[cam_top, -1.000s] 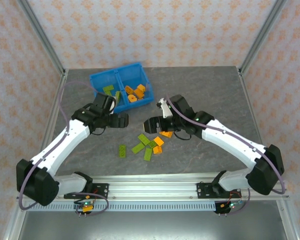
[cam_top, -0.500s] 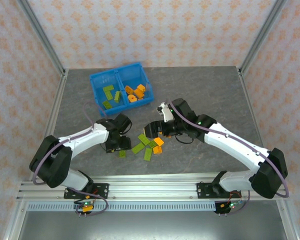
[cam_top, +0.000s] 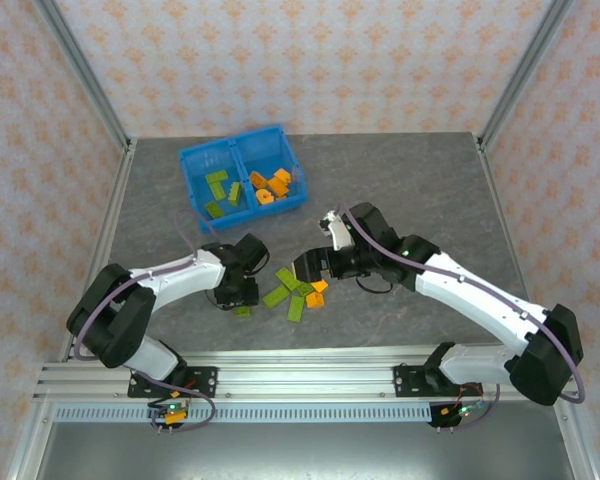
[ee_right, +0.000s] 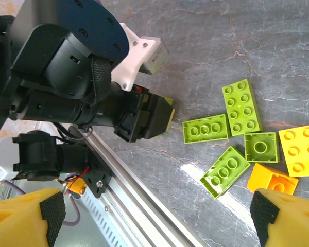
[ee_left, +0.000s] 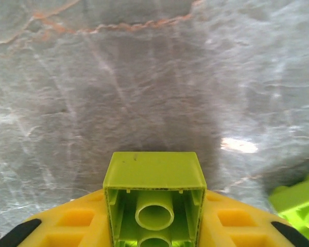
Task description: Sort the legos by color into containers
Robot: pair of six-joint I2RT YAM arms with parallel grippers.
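My left gripper (cam_top: 242, 300) is down at the table, shut on a green lego (ee_left: 154, 175) held hollow side up between its yellow fingers (ee_left: 72, 226). My right gripper (cam_top: 315, 268) hangs open over a loose pile of legos: green ones (ee_right: 206, 128) (ee_right: 224, 171) (cam_top: 295, 309) and orange ones (ee_right: 300, 150) (cam_top: 317, 297). The blue bin (cam_top: 230, 141) stands at the back left. Its left container holds green legos (cam_top: 220, 190). Orange legos (cam_top: 270, 185) lie in its right container.
Another green lego (ee_left: 298, 206) lies just right of the held one. The left arm's wrist (ee_right: 92, 87) stands close to the pile. The metal rail (cam_top: 300, 375) runs along the near edge. Open grey table (cam_top: 410, 180) lies at the back right.
My left arm swung from beside the bin down to the table near the pile, and its gripper shut on a green lego. My right gripper edged slightly forward over the pile, still open.
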